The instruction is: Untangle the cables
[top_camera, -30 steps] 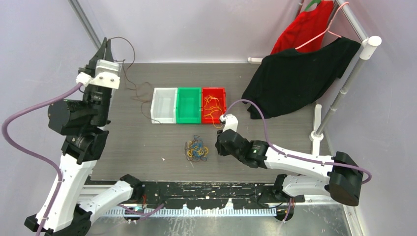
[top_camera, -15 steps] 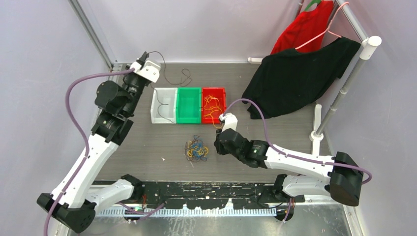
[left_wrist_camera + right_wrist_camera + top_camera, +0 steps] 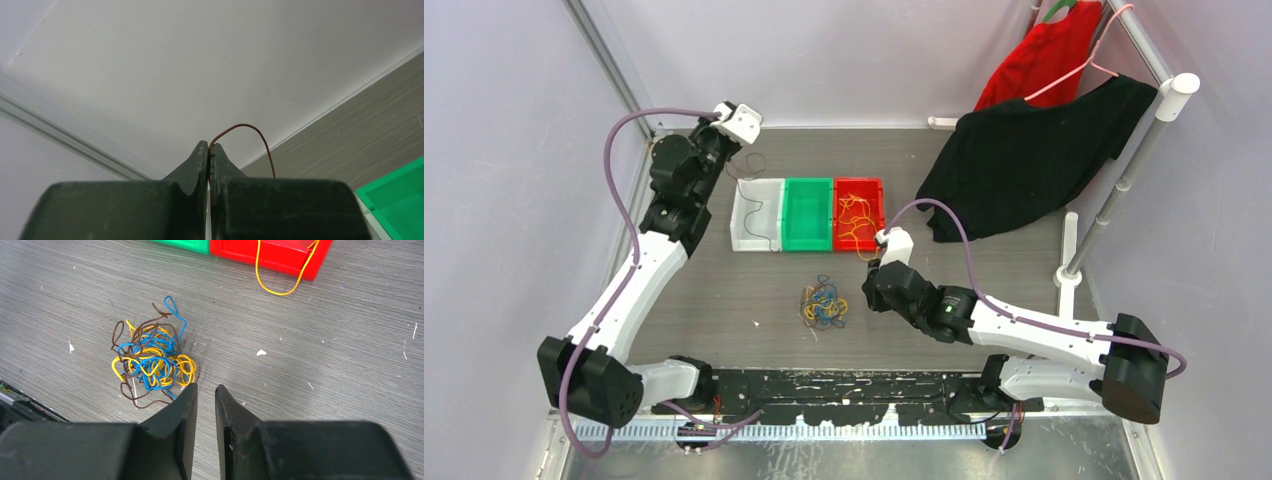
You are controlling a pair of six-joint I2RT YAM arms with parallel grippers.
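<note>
Our left hand (image 3: 209, 150) is closed tight on the brown cable (image 3: 250, 129), just beyond the far edge of the white bin (image 3: 746, 243). We should lower it slowly, so that the whole strand coils inside before release. Our right hand (image 3: 206, 390), slightly open and empty, hovers beside the tangle (image 3: 150, 362) on the worktop (image 3: 325, 365).

A grey wood-grain tabletop (image 3: 714, 300) is enclosed by plain pale lilac walls (image 3: 854, 60) under soft, even light. At the right rear, a white pole rack (image 3: 1129, 172) carries a black garment (image 3: 1024, 160) and a red garment (image 3: 1039, 60).
</note>
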